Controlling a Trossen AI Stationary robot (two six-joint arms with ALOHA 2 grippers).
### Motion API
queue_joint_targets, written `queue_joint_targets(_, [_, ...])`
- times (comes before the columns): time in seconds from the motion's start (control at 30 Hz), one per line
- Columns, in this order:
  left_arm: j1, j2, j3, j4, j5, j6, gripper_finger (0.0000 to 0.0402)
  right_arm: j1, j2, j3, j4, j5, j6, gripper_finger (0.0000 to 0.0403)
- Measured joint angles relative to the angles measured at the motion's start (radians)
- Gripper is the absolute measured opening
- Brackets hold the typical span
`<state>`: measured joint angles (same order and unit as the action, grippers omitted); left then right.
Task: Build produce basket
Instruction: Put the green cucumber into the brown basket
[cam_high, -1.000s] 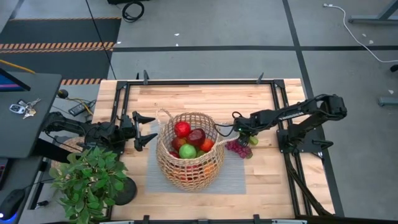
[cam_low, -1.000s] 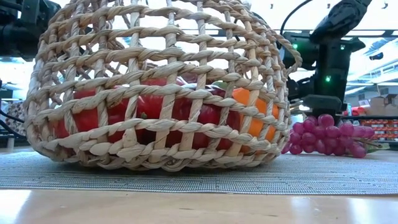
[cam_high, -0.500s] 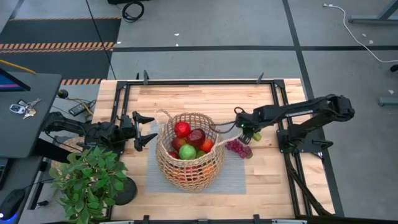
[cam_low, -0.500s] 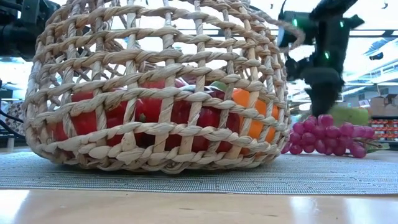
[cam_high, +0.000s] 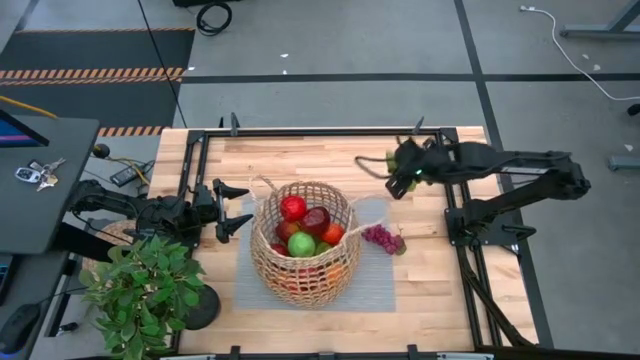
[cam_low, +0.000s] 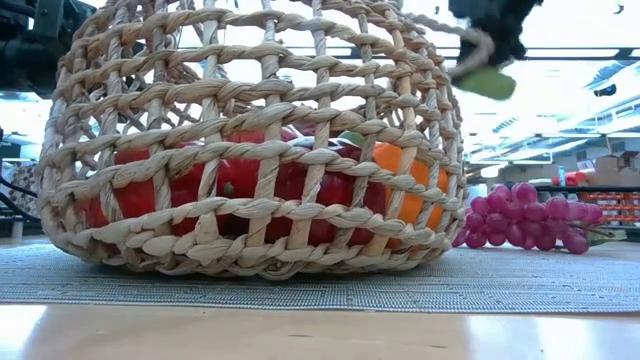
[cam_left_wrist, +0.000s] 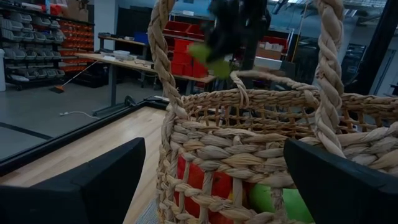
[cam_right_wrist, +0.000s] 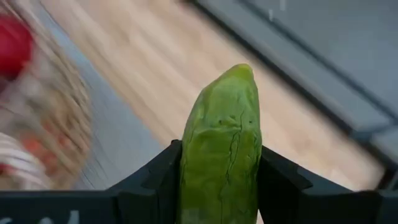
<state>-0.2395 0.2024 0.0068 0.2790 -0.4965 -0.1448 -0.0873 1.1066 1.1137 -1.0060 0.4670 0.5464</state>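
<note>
Right fingers (cam_right_wrist: 217, 180) clamp a green vegetable (cam_right_wrist: 219, 149) above bare table (cam_high: 330, 160), beyond the basket (cam_high: 300, 245) rim.

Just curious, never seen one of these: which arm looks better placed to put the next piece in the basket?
The right one, probably. Its tool already grips a green vegetable, lifted beyond the basket. The left tool waits open and empty beside the basket.

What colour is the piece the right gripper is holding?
Light green, on the produce piece clamped in the right gripper; the right wrist view shows it best.
</note>
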Motion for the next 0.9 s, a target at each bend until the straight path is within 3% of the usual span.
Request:
queue_joint_targets(0.13, [0.000, 0.000, 0.000, 0.000, 0.000, 0.000, 0.0389, 0.010, -0.030, 0.140, 0.016, 0.048, -0.082, 0.0173])
queue_joint_targets(0.23, [0.000, 0.000, 0.000, 0.000, 0.000, 0.000, 0.0389, 0.025, -0.058, 0.207, 0.131, 0.040, -0.131, 0.0173])
queue_joint_targets(0.4, [0.000, 0.000, 0.000, 0.000, 0.000, 0.000, 0.0389, 0.046, -0.112, 0.227, 0.372, -0.139, -0.146, 0.0174])
queue_joint_targets(0.53, [0.000, 0.000, 0.000, 0.000, 0.000, 0.000, 0.0389, 0.069, -0.129, 0.227, 0.404, -0.202, -0.147, 0.0174])
queue_joint_targets(0.7, [0.000, 0.000, 0.000, 0.000, 0.000, 0.000, 0.0389, 0.158, -0.059, 0.227, 0.562, -0.329, -0.168, 0.0174])
queue_joint_targets(0.9, [0.000, 0.000, 0.000, 0.000, 0.000, 0.000, 0.0389, 0.271, 0.068, 0.227, 0.878, -0.338, -0.312, 0.0174])
